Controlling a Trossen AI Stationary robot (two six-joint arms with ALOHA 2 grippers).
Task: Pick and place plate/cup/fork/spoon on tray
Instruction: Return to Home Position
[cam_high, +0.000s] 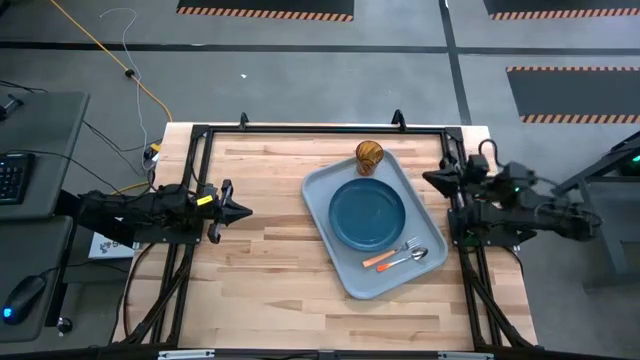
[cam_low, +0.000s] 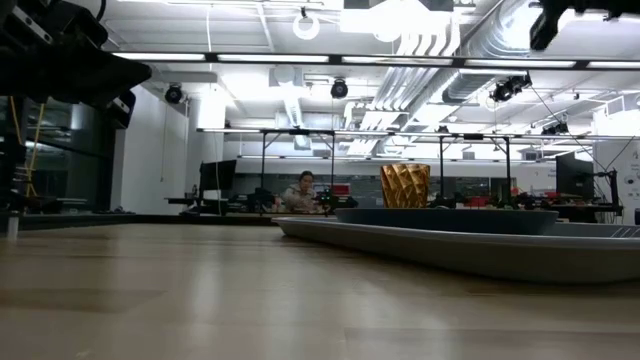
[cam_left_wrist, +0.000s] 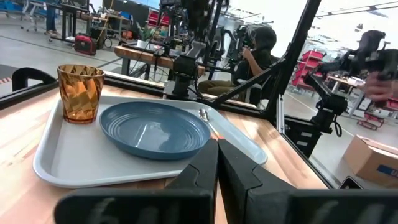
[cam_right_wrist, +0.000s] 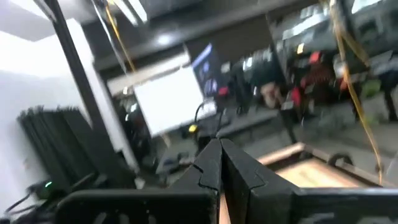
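The left gripper (cam_high: 243, 210) and right gripper (cam_high: 430, 178) are closed on nothing, and the glossy brown cup (cam_high: 369, 156), at twelve o'clock of the round teal plate (cam_high: 368, 216), seems light and slippery: pinch its rim.

Wooden table (cam_high: 270, 260), keyboard (cam_high: 12, 177), mouse (cam_high: 24, 296), seated person (cam_low: 303, 191)

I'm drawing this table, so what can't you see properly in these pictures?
High view: the fork tines and spoon are too small to make out in detail.
Low view: the tray rim and plate hide the fork and spoon, and the cup bottom.
Left wrist view: the shut gripper hides part of the fork and spoon.
Right wrist view: blurred; nothing on the tray shows, only the shut right gripper.
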